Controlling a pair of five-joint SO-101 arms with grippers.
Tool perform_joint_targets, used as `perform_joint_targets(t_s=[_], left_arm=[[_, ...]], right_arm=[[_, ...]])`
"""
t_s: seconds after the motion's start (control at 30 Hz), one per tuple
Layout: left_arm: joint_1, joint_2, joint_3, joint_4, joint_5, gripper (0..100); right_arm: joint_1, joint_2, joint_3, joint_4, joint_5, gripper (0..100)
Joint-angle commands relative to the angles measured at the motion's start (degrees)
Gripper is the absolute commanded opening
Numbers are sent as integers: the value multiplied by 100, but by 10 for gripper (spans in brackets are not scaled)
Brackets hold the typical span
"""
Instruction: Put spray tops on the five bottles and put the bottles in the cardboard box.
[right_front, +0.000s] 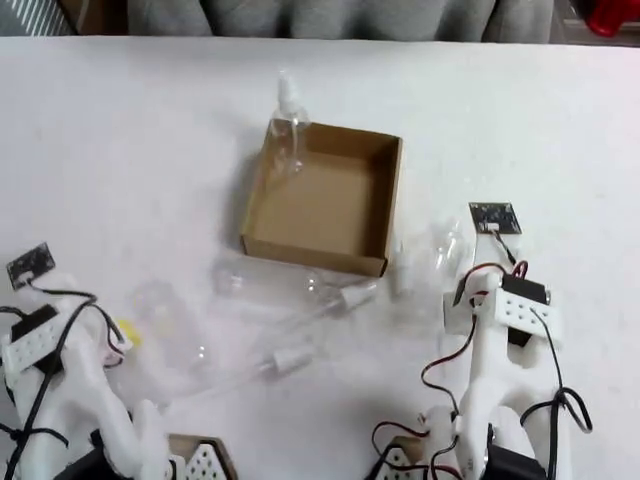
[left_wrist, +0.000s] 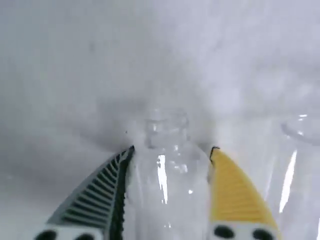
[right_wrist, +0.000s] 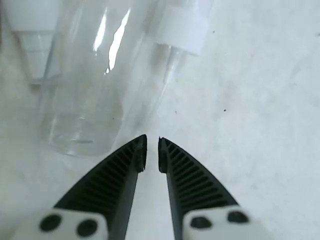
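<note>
- One cardboard box (right_front: 310, 252), open-topped, sits mid-frame in the high view on a white table (right_front: 120, 140).
- Four clear bottles can be counted in the high view. Whether a fifth lies in the glare at lower left, I cannot tell.
- Four white spray tops can be counted there too.
- The capped bottle (right_front: 287, 125) has its spray top on and stands at the box's upper left corner. Whether it is inside the wall or just outside is unclear.
- The lying bottle (right_front: 265, 280) rests just below the box's front wall, with a spray top (right_front: 352, 297) at its neck end.
- A loose spray top (right_front: 285, 358) with its dip tube lies at lower centre.
- The right-side bottle (right_front: 445, 245) lies just right of the box, with a white top (right_front: 402, 275) beside it.
- Left gripper (left_wrist: 172, 150) — its grey and yellow fingers are clamped on an open-necked bottle (left_wrist: 167, 175) that has no top.
- Right gripper (right_wrist: 151, 145) — its tips are pinched almost together with only a slit between, grasping nothing. A bottle and a dip-tube top lie just ahead of it.
</note>
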Motion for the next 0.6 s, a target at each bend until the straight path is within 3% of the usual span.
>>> perform_joint_targets(t_s=[0.0,0.23,0.43,0.57], left_arm=[[136,-119,-888,-26,-62,80],[356,-13,-1609,105,-62,80],[620,1007,-2215,211,-70,82],[620,1745,-2778,176,-695,83]], right_arm=[[13,-92,-53,-66,62,17],[31,-92,-53,-66,62,17],[40,-92,-53,-66,62,17],[40,-92,-53,-66,62,17]])
